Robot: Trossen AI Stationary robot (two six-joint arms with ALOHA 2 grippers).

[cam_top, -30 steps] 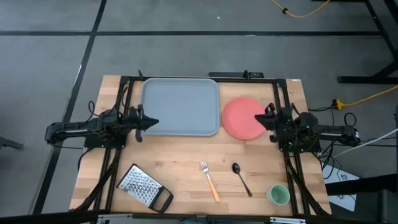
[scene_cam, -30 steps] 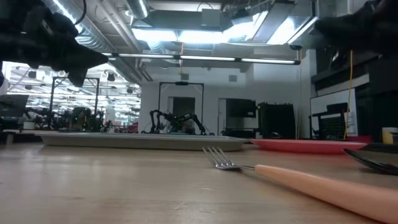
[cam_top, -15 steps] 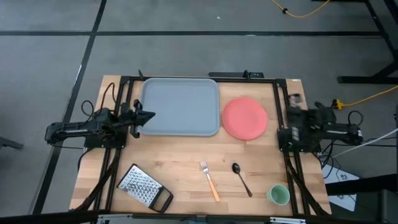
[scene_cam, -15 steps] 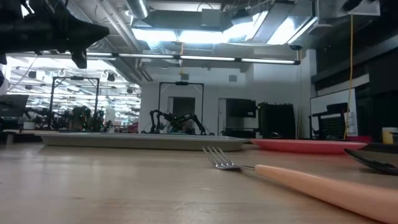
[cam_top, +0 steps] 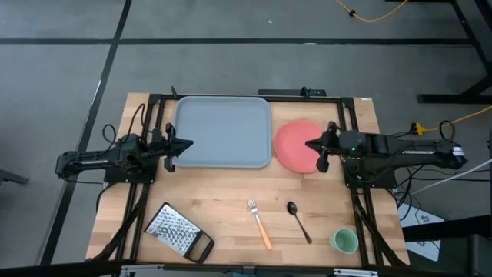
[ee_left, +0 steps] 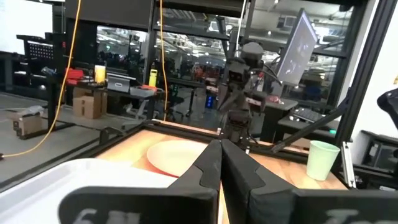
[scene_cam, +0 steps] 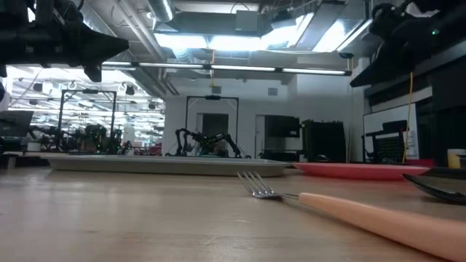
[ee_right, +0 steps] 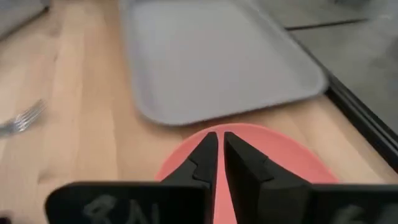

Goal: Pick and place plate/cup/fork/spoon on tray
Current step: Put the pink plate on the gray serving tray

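At the near edge of the bench (cam_top: 231, 231) the pale green cup (cam_top: 344, 241) stands upright toward the right corner, with a metal grater (cam_top: 178, 231) with a black handle lying toward the left corner. Between them, slightly farther in, the fork (cam_top: 259, 223) with its orange handle and the dark spoon (cam_top: 298, 221) lie side by side but apart, both flat on the wood. Farther back, the left gripper (cam_top: 188, 144) hangs just over the left rim of the grey-blue tray (cam_top: 223, 131), its jaws pressed fully together and holding nothing. The right gripper (cam_top: 309, 144) hovers above the coral-red plate (cam_top: 296, 144), which lies flat on the bench just to the right of the tray without being on it; these jaws are almost closed, with only a thin gap between them, and they grip nothing, the tips pointing across the plate toward the tray. The tray itself sits at the far side of the bench and carries no tableware.
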